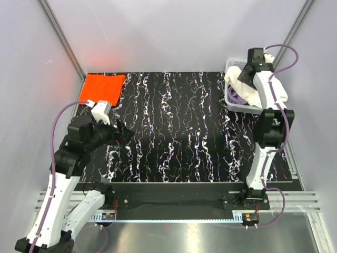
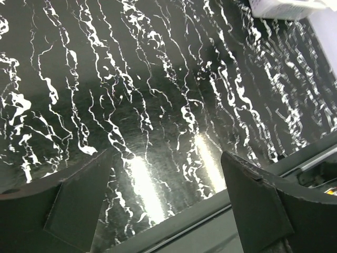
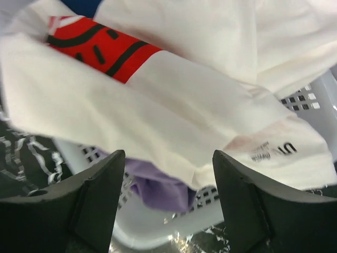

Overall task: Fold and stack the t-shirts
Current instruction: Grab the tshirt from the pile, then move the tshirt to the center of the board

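The white t-shirt (image 3: 174, 110), with a red printed graphic (image 3: 100, 45), lies crumpled in a white basket (image 1: 232, 105) at the table's far right, hanging over its rim. My right gripper (image 1: 245, 74) hovers just above it. In the right wrist view the right gripper (image 3: 168, 155) is open, the white cloth lying just beyond its fingertips. The orange t-shirt (image 1: 104, 87) lies folded flat at the table's far left corner. My left gripper (image 1: 125, 133) is open above the bare black mat, right of the orange shirt, and in the left wrist view the left gripper (image 2: 166, 155) holds nothing.
A purple cloth (image 3: 158, 187) sits under the white shirt in the perforated basket (image 3: 297, 100). The black, white-veined mat (image 1: 179, 132) covers the table between the arms. A corner of the basket (image 2: 279, 8) shows at the top of the left wrist view. Grey walls enclose the table.
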`<move>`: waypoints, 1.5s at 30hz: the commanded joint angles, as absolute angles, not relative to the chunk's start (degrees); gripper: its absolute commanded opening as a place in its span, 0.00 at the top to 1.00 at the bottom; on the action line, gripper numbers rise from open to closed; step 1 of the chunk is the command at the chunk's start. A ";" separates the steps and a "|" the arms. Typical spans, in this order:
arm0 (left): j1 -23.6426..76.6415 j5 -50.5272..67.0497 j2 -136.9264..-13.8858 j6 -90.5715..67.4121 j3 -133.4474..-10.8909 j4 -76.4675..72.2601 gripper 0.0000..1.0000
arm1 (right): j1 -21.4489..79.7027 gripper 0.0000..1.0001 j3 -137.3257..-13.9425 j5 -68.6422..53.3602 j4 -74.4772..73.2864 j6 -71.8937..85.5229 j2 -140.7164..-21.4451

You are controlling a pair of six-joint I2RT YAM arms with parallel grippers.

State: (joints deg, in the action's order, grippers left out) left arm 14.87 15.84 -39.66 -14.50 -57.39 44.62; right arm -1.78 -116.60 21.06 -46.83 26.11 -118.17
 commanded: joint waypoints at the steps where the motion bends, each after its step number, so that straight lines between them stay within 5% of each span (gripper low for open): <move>1: 15.91 14.42 -40.60 -10.55 -59.15 44.73 0.10 | -2.19 0.26 -124.00 26.89 -49.30 22.15 -124.51; 4: 16.87 13.01 -41.13 -9.41 -59.94 45.52 0.10 | -2.46 0.31 -125.68 23.82 -47.03 20.40 -128.04; 5: 17.22 12.57 -41.22 -9.14 -60.03 45.88 0.10 | -2.55 0.40 -126.29 23.12 -46.06 19.96 -128.75; 6: 17.49 12.13 -41.48 -8.79 -60.55 46.05 0.10 | -2.55 0.71 -128.04 23.29 -46.75 19.52 -129.54; 9: 17.58 12.04 -41.57 -8.96 -61.26 46.49 0.10 | -2.55 0.99 -138.58 24.08 -49.83 18.99 -131.48; 14: 17.58 11.87 -42.10 -11.68 -62.22 45.70 0.10 | -2.20 1.00 -155.27 20.24 -46.61 16.35 -127.98; 26: 17.49 16.96 -40.54 -22.39 -66.36 46.42 0.15 | 12.37 1.00 -157.24 -16.24 -19.28 32.68 -107.24; 33: 17.49 11.26 -29.99 -29.70 -66.71 45.43 0.13 | 25.31 0.94 -144.69 -23.91 -21.15 41.14 -98.20; 35: 17.49 10.55 -28.48 -30.93 -68.20 47.27 0.13 | 25.40 0.85 -132.02 -20.76 -26.34 41.05 -94.15; 39: 17.58 5.81 -25.06 -32.08 -71.63 51.67 0.12 | 25.23 0.43 -106.13 -9.51 -33.11 39.73 -77.92; 45: 17.58 6.23 -25.04 -33.13 -71.90 57.83 0.10 | 25.14 0.16 -77.64 -6.58 -46.48 36.39 -61.91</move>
